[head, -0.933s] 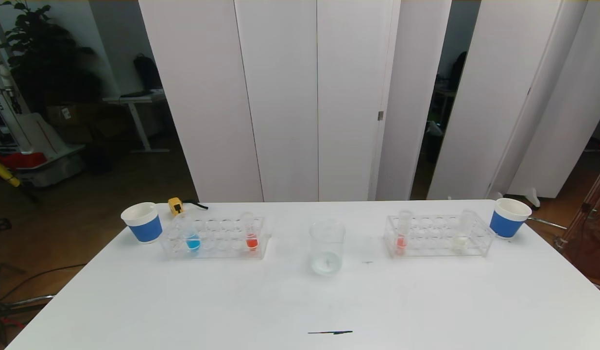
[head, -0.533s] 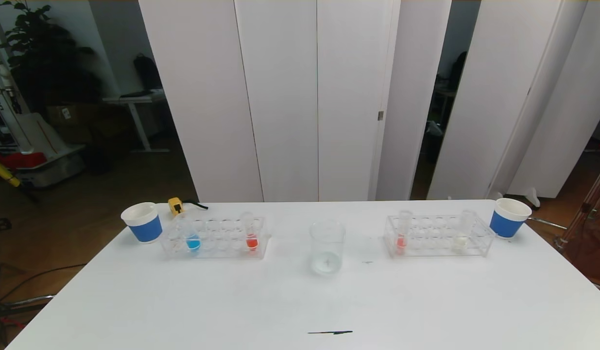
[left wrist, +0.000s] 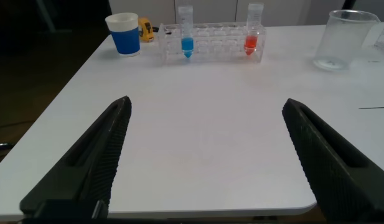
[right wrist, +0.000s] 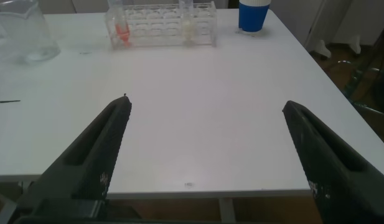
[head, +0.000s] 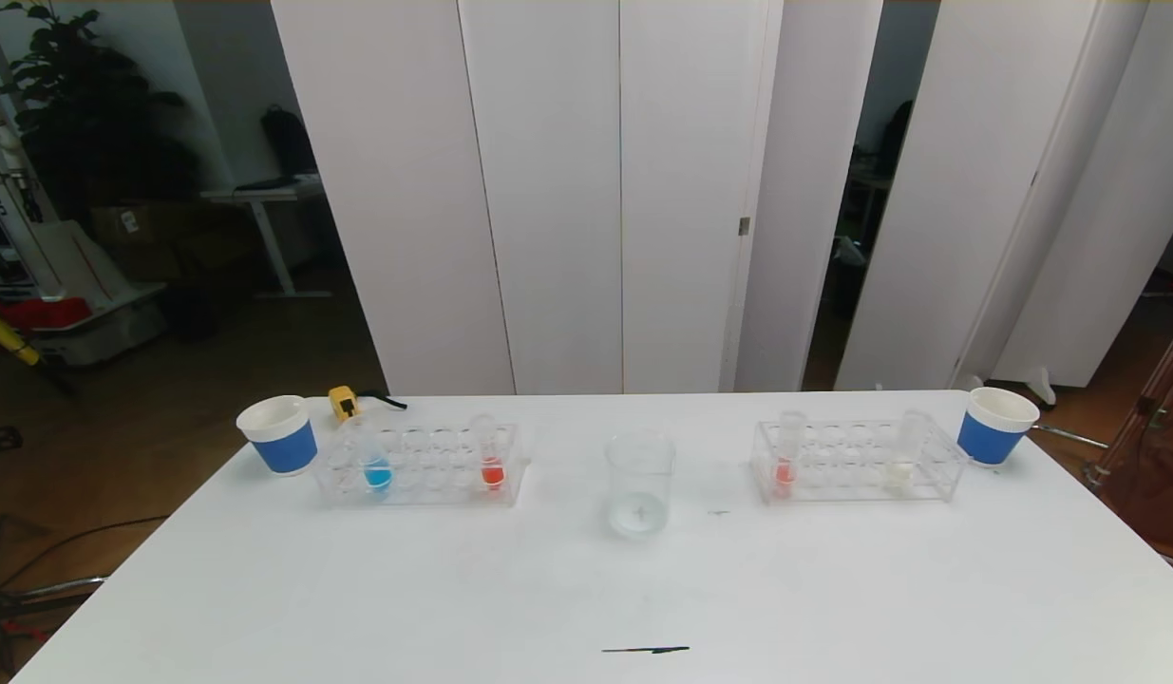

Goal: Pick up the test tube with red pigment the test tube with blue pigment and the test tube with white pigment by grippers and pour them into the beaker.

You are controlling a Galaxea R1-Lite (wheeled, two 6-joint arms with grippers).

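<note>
Beaker [head: 639,483] stands mid-worktop [head: 586,589], between two clear racks, reachable for pouring from either side. Left rack [head: 420,465] holds the blue tube [head: 376,469] and a red tube [head: 491,464]; right rack [head: 857,463] holds a paler red tube [head: 785,465] and the white tube [head: 900,465], all upright. Left end effector [left wrist: 207,158] and right end effector [right wrist: 207,158] hover spread wide at the near worktop edge, holding nothing. Compared with the earlier frames, nothing has moved

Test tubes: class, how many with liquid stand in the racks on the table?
4. In the left rack: the test tube with blue pigment and a red tube. In the right rack: a paler red tube and the test tube with white pigment.
</note>
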